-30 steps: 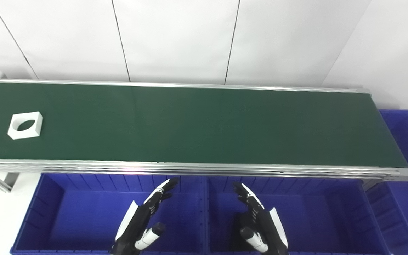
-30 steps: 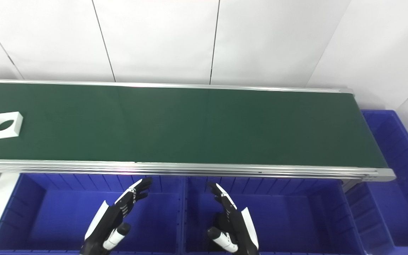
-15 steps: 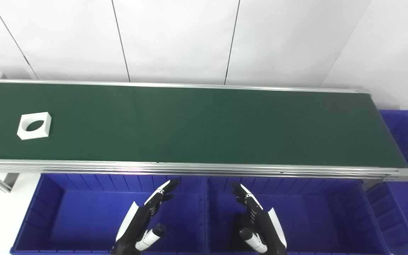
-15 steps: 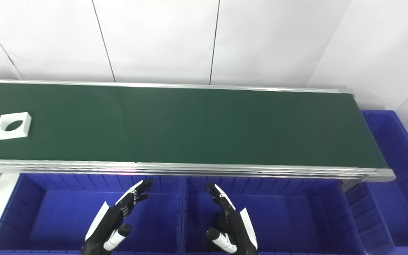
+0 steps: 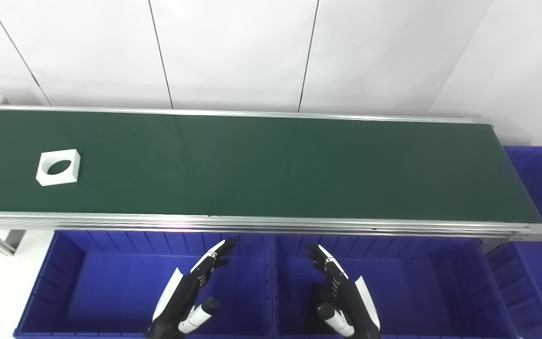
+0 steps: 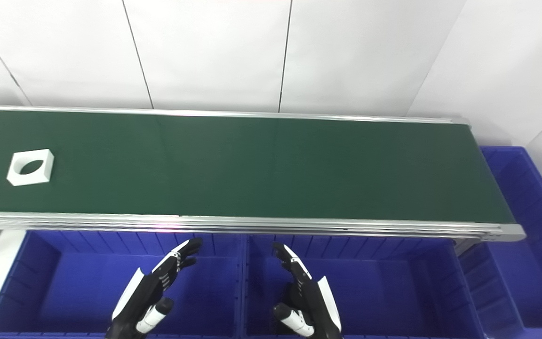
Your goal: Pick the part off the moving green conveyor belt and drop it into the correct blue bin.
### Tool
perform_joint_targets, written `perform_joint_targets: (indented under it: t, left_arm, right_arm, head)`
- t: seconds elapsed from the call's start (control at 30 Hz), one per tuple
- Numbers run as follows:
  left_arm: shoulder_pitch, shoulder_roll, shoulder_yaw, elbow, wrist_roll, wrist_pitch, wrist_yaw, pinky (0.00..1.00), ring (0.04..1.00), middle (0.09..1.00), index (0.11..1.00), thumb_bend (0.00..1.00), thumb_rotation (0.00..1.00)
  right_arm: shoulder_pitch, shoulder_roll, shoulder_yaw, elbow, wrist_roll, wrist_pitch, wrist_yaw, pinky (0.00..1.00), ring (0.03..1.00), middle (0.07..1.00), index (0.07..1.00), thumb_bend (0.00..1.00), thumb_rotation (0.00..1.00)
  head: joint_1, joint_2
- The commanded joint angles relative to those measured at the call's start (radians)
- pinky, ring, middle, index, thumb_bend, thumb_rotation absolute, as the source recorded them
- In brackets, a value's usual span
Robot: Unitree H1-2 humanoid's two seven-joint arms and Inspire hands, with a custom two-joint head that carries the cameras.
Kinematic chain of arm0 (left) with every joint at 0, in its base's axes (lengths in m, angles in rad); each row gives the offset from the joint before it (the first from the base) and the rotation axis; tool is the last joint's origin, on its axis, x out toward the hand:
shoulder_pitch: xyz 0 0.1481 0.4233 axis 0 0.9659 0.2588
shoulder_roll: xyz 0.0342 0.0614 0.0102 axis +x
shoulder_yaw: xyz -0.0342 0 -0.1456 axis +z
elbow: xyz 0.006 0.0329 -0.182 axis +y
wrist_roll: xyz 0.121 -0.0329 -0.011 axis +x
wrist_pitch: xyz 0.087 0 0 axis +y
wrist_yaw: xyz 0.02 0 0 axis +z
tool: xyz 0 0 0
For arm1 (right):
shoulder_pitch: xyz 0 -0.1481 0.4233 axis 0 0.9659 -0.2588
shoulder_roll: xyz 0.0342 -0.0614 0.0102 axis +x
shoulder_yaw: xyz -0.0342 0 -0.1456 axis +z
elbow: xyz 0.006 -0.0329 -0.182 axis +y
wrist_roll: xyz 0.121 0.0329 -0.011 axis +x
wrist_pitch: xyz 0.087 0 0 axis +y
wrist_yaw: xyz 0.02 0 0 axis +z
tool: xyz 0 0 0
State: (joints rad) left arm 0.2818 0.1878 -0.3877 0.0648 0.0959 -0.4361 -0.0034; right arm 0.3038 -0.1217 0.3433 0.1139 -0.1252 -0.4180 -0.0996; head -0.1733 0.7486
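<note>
White square part with round hole: flat on green conveyor belt, far left end, well apart from both hands. Left hand: fingers spread, empty, over left blue bin. Right hand: fingers spread, empty, over middle blue bin. Third blue bin: beyond belt's right end. White panelled wall behind.
</note>
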Motion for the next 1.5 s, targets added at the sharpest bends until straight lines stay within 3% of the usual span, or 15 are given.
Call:
perform_joint_targets:
  t: [0.0,1.07,1.33,1.47]
  left_arm:
    - [-0.009,0.000,0.000,-0.014,0.000,-0.034,0.008,0.88,0.925,0.920,0.898,0.82,0.97]
    - [-0.006,-0.001,0.001,-0.014,-0.003,-0.034,0.009,0.88,0.924,0.920,0.895,0.82,0.97]
    - [-0.008,-0.002,-0.002,-0.006,-0.004,-0.034,0.007,0.88,0.924,0.922,0.896,0.82,0.97]
    - [-0.011,0.000,-0.008,0.009,0.012,-0.034,0.022,0.87,0.919,0.920,0.896,0.83,0.97]
  right_arm:
    - [-0.004,0.002,0.001,-0.019,-0.001,-0.051,-0.004,0.92,0.918,0.926,0.900,1.00,0.90]
    - [-0.002,0.008,-0.005,-0.011,-0.008,-0.052,-0.005,0.90,0.904,0.921,0.895,1.00,0.90]
    - [-0.003,0.007,-0.005,-0.002,-0.004,-0.052,-0.004,0.90,0.903,0.923,0.896,1.00,0.90]
    - [-0.006,0.005,-0.002,0.010,-0.005,-0.051,-0.008,0.90,0.910,0.925,0.899,1.00,0.90]
  head:
    - [0.000,0.000]
    - [-0.003,-0.001]
    - [0.004,-0.015]
    - [0.022,-0.049]
